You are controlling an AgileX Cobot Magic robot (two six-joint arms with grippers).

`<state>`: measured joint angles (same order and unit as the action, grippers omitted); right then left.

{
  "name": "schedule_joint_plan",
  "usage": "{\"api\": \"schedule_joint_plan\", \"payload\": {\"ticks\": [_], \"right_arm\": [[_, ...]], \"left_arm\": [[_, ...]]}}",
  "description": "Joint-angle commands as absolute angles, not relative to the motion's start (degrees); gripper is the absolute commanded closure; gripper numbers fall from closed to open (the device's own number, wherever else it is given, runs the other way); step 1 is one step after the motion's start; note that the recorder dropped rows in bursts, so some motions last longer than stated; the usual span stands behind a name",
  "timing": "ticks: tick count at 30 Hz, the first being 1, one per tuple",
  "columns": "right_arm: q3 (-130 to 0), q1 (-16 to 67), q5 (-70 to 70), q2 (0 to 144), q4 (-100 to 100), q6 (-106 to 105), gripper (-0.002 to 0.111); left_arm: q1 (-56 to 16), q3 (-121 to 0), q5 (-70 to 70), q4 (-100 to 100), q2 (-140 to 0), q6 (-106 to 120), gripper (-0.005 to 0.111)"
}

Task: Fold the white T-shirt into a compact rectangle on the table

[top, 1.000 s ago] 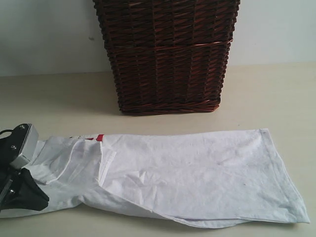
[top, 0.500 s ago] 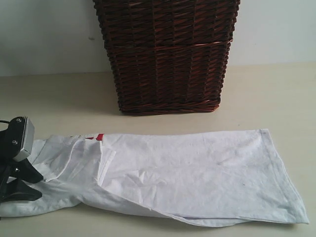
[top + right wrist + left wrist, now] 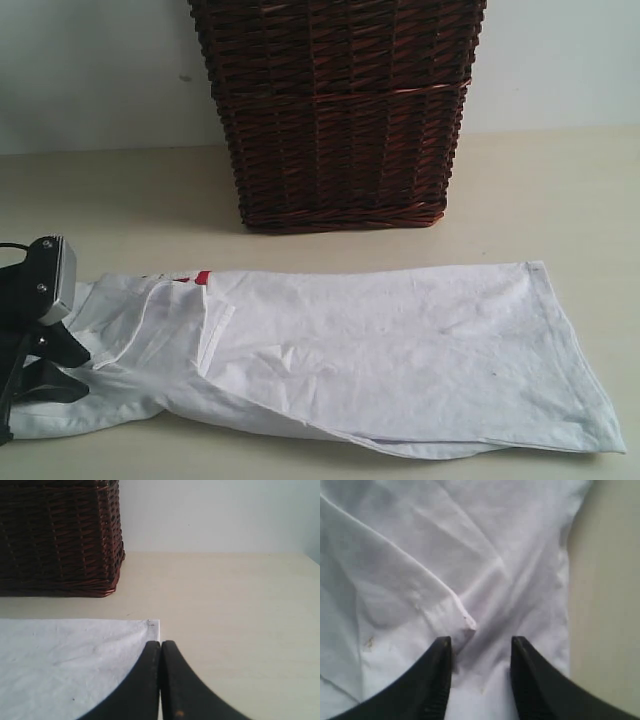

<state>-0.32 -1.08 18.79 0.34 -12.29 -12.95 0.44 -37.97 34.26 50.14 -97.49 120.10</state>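
Observation:
The white T-shirt [image 3: 400,350] lies on the table [image 3: 540,190] as a long strip folded lengthwise, with a bit of red print [image 3: 202,278] showing at its far edge. My left gripper [image 3: 73,372] stands open at the shirt's left end. In the left wrist view the left gripper [image 3: 481,645] hovers over crumpled cloth [image 3: 420,555] with a sleeve corner near one finger, and nothing is pinched. My right gripper [image 3: 161,646] is shut and empty, well above the table and clear of the shirt [image 3: 60,665]. It is out of the exterior view.
A tall dark brown wicker basket [image 3: 335,110] stands at the back middle of the table, also seen in the right wrist view as the basket [image 3: 55,535]. Bare table [image 3: 240,630] stretches beyond the shirt's hem edge. A pale wall closes the back.
My left gripper has opened, let go of the shirt's left end and moved a little toward the back of the table. The cloth there is still crumpled.

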Motion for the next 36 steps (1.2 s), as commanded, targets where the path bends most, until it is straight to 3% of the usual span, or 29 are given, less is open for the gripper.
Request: {"api": "schedule_joint_plan", "payload": {"ticks": [1, 16, 18, 23, 31, 36], "right_arm": [[0.00, -1.31, 18.29, 0.00, -12.08, -13.28, 0.108], [0.00, -1.31, 18.29, 0.00, -12.08, -13.28, 0.108], [0.00, -1.31, 18.29, 0.00, -12.08, -13.28, 0.108], [0.00, -1.31, 18.29, 0.00, -12.08, -13.28, 0.108], [0.00, -1.31, 18.29, 0.00, -12.08, -13.28, 0.108], [0.00, -1.31, 18.29, 0.00, -12.08, -13.28, 0.108]], "left_arm": [[-0.64, -38.19, 31.90, 54.46, -97.68, 120.19, 0.067], [-0.64, -38.19, 30.22, 59.64, -98.56, 120.19, 0.069], [-0.64, -38.19, 29.67, 61.68, -98.56, 120.19, 0.072], [-0.64, -38.19, 28.22, 65.55, -98.56, 120.19, 0.106], [-0.64, -38.19, 27.54, 66.97, -97.93, 120.19, 0.107], [-0.64, -39.66, 16.72, 82.82, -96.31, 120.19, 0.107]]}}
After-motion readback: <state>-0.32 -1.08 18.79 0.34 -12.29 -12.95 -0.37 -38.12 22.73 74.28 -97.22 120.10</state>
